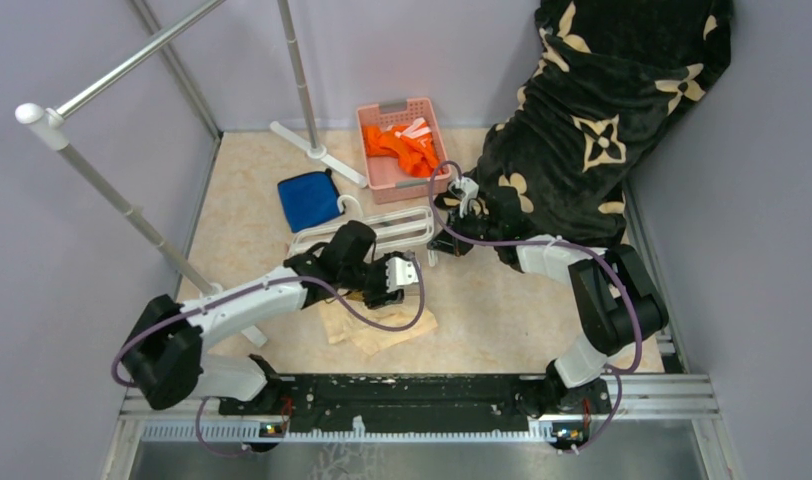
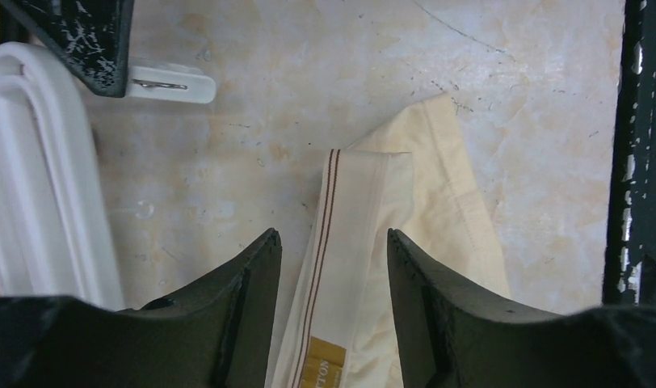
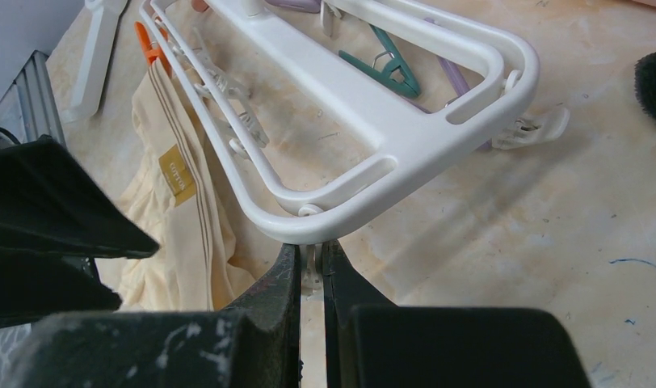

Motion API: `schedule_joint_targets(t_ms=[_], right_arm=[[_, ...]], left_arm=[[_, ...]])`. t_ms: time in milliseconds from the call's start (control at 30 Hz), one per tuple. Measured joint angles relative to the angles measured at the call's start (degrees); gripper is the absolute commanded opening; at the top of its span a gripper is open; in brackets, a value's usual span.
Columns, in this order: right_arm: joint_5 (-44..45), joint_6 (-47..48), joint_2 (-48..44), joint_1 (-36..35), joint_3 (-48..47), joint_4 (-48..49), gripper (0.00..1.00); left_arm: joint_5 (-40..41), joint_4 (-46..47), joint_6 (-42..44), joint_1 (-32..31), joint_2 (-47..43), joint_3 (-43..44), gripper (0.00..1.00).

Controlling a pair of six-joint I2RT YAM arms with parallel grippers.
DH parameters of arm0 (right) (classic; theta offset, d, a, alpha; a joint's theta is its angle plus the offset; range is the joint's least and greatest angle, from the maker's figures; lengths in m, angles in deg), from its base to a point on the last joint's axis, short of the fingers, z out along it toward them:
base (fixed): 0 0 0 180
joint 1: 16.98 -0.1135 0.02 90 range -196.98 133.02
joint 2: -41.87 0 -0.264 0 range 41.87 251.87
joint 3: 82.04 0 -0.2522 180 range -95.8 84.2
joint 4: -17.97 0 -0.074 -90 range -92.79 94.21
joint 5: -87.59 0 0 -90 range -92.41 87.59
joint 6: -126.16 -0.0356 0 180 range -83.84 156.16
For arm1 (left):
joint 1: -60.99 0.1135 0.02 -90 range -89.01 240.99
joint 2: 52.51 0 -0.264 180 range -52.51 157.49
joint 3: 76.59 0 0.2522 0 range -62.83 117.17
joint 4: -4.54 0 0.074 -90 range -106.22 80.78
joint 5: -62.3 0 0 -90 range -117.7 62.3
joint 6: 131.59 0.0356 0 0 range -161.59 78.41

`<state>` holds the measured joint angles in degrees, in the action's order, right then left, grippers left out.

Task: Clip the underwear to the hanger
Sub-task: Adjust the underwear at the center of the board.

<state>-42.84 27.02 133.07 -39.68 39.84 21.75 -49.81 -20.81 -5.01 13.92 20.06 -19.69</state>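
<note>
The left gripper [image 2: 333,238] hangs spread over the underwear [image 2: 438,202]; the right gripper [image 3: 311,252] pinches what seems a clip [image 3: 310,279] of the hanger [image 3: 389,121].

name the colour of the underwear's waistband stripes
Reddish-brown stripes on pale cream underwear; clearest in left wrist view.

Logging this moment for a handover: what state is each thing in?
underwear: lying on the table, one end held by the orange clip.
hanger: resting on the table, one end gripped.
left gripper: open, astride the underwear.
right gripper: shut on the hanger.
basket: holding orange clothes.
blue cloth: folded.
</note>
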Motion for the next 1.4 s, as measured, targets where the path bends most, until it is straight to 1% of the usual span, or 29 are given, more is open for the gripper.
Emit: schedule_joint_targets(t_ms=[100,233,500,733,1100,1167,1233,1300,1400], right_arm=[[-0.07,0.00,0.00,-0.07,-0.02,-0.04,0.00],[-0.15,0.02,0.00,-0.09,-0.04,-0.07,0.00],[-0.17,0.04,0.00,-0.28,-0.39,-0.48,0.00],[-0.24,0.15,0.00,-0.46,-1.53,-0.46,0.00],[-0.20,0.39,0.02,-0.55,-1.53,-0.68,0.00],[-0.20,0.46,0.02,-0.55,-1.55,-0.68,0.00],[-0.20,0.55,0.04,-0.55,-1.55,-0.68,0.00],[-0.20,0.57,0.04,-0.57,-1.55,-0.68,0.00],[-0.17,0.57,0.04,-0.59,-1.55,-0.68,0.00]], left_arm=[[-4.57,-2.10,2.93,2.49,6.01,3.08,0.57],[-7.45,-2.49,5.03,3.87,10.19,4.63,0.57],[-9.51,-2.10,7.13,5.33,14.73,6.12,0.58],[-9.99,-2.12,7.28,5.64,17.64,6.14,0.58],[-14.14,-4.61,8.31,5.70,21.79,7.19,0.60],[-14.16,-5.20,8.35,5.70,22.27,7.19,0.57],[-14.16,-5.42,8.37,5.70,22.29,7.19,0.50],[-14.12,-5.44,8.33,5.70,22.25,7.19,0.38],[-13.29,-5.40,8.09,5.70,21.49,7.15,0.23]])
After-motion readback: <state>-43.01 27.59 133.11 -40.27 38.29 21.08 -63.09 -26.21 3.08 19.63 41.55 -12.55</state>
